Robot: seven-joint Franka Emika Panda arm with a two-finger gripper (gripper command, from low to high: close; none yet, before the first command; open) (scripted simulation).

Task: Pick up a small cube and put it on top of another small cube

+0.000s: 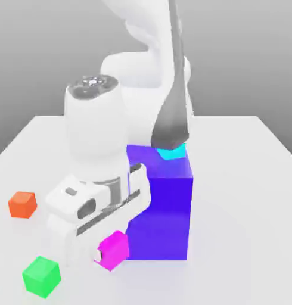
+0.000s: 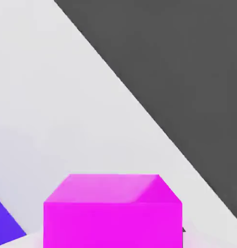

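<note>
Looks like the grab step, pretty much done. Tool (image 1: 98,255) clamped on the small magenta cube (image 1: 114,250), judging by how snugly the cube sits at the fingertips in the exterior view. Filling the near part of the hand view too, squared up nicely, flat face toward the camera. Can't quite tell if lifted clear of the desk (image 1: 232,196) or just touching it, so no bets there.

Where exactly: right at the end of the tool, below the hand, in front of the big blue-violet block (image 1: 163,217) in the exterior view, covering a bit of its lower corner. Green cube (image 1: 42,277) and orange cube (image 1: 22,205) both over toward the exterior view's left, apart from the tool. Also a cyan thing (image 1: 172,152) up by the top of the block, partly behind the dark part of the arm.

Next up: straight lift first, grip kept tight, then a carry over to whichever small cube gets picked as the base. No telling which from here. Then line up faces, lower gently, let go only once seated flat. Would watch out for clipping the big block on the way, way too close for a sloppy sideways swing.
</note>
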